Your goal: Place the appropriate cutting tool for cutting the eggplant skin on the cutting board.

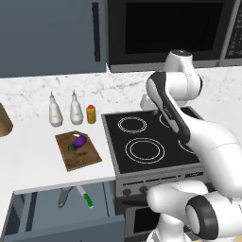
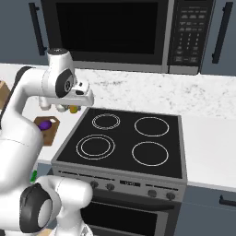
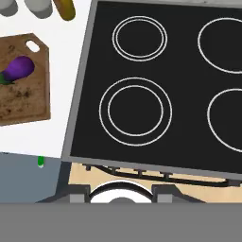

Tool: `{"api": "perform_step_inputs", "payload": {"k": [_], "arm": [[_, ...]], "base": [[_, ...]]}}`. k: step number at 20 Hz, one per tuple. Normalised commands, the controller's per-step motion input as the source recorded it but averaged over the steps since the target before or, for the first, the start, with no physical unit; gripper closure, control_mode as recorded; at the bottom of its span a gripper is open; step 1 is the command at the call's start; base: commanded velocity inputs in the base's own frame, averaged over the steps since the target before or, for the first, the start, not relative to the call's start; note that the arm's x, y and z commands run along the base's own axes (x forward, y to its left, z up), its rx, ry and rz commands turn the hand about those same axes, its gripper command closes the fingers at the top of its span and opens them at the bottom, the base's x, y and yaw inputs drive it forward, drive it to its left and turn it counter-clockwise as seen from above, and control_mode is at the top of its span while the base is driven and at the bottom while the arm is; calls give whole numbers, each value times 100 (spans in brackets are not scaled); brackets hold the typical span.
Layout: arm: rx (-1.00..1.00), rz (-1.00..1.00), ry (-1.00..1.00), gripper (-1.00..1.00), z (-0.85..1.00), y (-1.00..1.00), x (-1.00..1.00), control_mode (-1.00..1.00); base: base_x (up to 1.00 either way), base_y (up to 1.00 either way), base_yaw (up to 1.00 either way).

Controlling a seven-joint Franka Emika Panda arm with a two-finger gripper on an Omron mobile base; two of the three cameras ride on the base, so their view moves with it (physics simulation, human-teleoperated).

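Observation:
The purple eggplant [image 1: 79, 141] [image 3: 20, 68] [image 2: 44, 124] lies at the far end of the brown cutting board [image 1: 80, 156] [image 3: 28, 101] [image 2: 51, 131], on the white counter left of the stove. Under that counter a drawer [image 1: 47, 212] stands pulled out. In it lie the dull-grey cutting tool [image 1: 64, 196] and, right of it, a green-handled knife [image 1: 86, 196] [image 3: 41, 162]. My gripper [image 3: 120, 193] hangs high over the stove's front left, pointing down, far from the drawer. Its fingertips [image 3: 79, 192] stand wide apart with nothing between them.
Two white bottles [image 1: 56, 113] [image 1: 76, 110] and a yellow jar [image 1: 91, 114] stand behind the board. The black four-burner stove [image 1: 142, 142] [image 2: 124, 140] lies under the hand, with a microwave [image 2: 106, 30] above it. A wooden object [image 1: 4, 120] sits at the far left.

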Motion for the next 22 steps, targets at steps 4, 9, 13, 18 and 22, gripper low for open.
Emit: {"api": "perform_step_inputs", "payload": {"k": [4, 9, 13, 18, 22], "arm": [[-1, 3, -1, -100, -2, 0, -40, -100], [-3, 11, -1, -100, -28, 54, -93, -100], [5, 1, 4, -100, -49, 98, -50, -100], [13, 0, 0, -100, -60, 100, -37, -100], [9, -7, 6, -100, -69, 98, -23, -100]], "base": [[0, 0, 0], [0, 0, 0], [0, 0, 0], [0, 0, 0], [0, 0, 0]]}}
